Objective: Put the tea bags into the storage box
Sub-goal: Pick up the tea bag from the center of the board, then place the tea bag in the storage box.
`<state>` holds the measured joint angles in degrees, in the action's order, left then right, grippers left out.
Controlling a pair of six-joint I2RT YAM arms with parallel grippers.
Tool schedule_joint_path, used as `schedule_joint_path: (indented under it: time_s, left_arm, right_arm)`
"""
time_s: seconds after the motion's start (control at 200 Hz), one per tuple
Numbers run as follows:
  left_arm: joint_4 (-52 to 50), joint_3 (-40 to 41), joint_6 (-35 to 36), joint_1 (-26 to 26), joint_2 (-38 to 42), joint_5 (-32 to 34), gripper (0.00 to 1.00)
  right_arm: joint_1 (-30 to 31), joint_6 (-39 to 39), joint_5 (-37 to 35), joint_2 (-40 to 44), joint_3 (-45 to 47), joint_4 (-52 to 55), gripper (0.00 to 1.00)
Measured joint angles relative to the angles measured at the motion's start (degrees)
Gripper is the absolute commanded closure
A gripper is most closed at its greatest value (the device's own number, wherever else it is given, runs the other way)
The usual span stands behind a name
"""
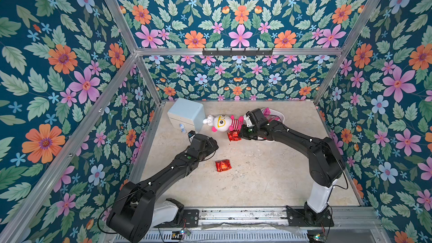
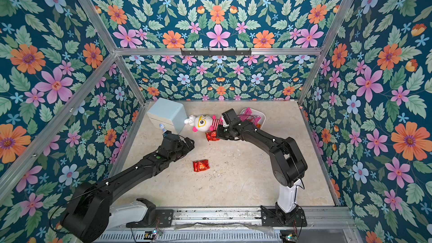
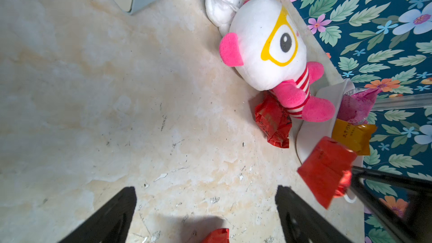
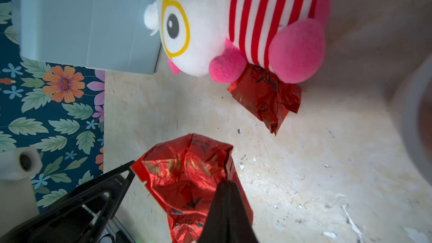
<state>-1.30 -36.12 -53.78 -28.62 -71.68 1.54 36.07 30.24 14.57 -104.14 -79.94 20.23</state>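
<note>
- Nearest to me, well apart from the plush doll (image 1: 222, 122) on its near side, a loose red tea bag (image 1: 223, 165) lies flat on the pale bench (image 1: 257, 183). Nothing touches it.
- A little closer to the doll, toward the side of its head, is the left hand (image 3: 205, 189). Its two black fingers (image 3: 112, 216) stand wide apart and there is nothing between them.
- Just on the near side of the doll's feet is the right hand (image 4: 177, 176). It is pressed together on a held red tea bag (image 4: 187, 160). The foil is crumpled and most of it sticks out past the fingertips.
- A third red tea bag (image 4: 266, 94) lies on the bench and touches the doll. One end of it is tucked under a pink foot.
- The doll itself lies on the bench with the face up. Its white ears point to the pale blue cabinet (image 1: 187, 113), which stands just beside them; if they really touch, I cannot tell.
- Farthest is the white storage box (image 1: 281, 115), just beside the doll's feet and a little behind them. The right arm hides part of it in both top views. Inside it are pink tea bags (image 3: 357, 106) and an orange-yellow tea bag (image 3: 353, 136).
</note>
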Motion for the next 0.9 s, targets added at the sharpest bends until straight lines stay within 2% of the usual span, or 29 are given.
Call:
schedule_joint_path:
  time_s: [0.23, 0.5, 0.705, 0.9]
  left_arm:
    - [0.00, -3.82, 2.47, -0.68, -4.76, -1.97, 0.01]
    - [0.11, -5.81, 3.15, -1.68, -7.69, -3.67, 0.01]
    - [0.13, -5.95, 3.10, -1.92, -7.98, -4.17, 0.01]
    - [0.02, -6.51, 3.10, -2.03, -7.87, -4.17, 0.01]
  right_arm:
    - [-4.76, -3.06, -6.73, 7.26, -0.42, 6.60, 1.00]
    - [-14.08, -4.85, -13.53, 15.56, 7.37, 10.03, 1.00]
    - [-21.40, -6.38, -17.11, 15.04, 9.22, 9.55, 1.00]
    - [-24.94, -7.63, -18.86, 7.23, 1.68, 6.34, 1.00]
